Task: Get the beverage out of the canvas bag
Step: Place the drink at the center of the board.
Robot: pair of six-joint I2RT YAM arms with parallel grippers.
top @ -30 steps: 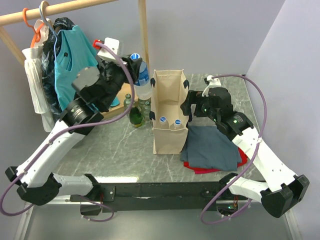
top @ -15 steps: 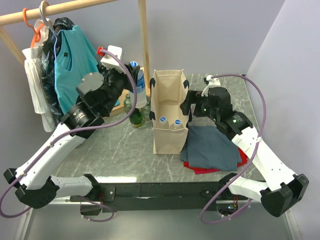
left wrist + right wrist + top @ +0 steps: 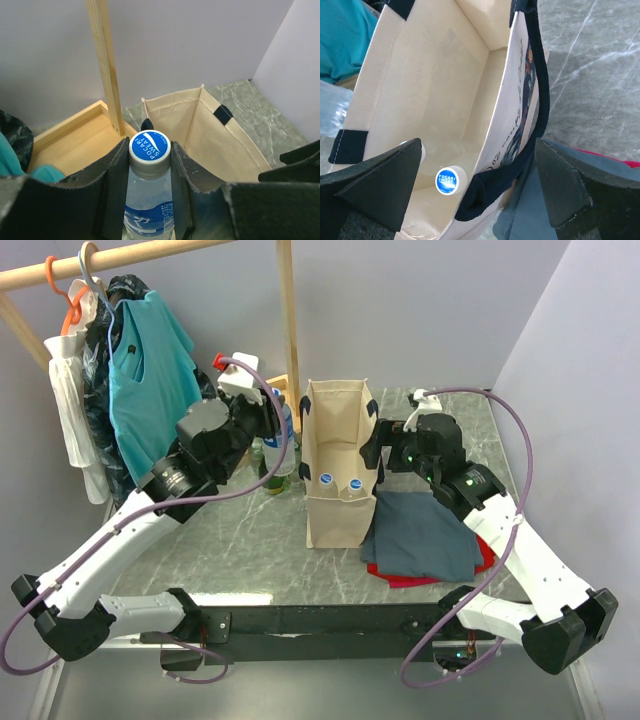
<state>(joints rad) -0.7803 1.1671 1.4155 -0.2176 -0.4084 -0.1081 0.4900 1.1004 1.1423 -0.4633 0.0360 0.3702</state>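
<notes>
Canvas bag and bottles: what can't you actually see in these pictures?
- Bottles in the canvas bag: the top view shows only two blue caps; the bag's walls hide the bodies.
- Right wrist view: a finger of the right gripper nearly covers one cap.
- Bottle in the left gripper: the left wrist view's lower edge cuts off its base; the bottle is held clear of the table.

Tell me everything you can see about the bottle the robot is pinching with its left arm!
The bottle is clear plastic, with a round blue cap that says Pocari Sweat in white and blue printing lower down. It hangs upright outside the canvas bag, just left of it, near the wooden post. The left fingers squeeze its neck from both sides, right under the cap. Its bottom is held clear of the table.
</notes>
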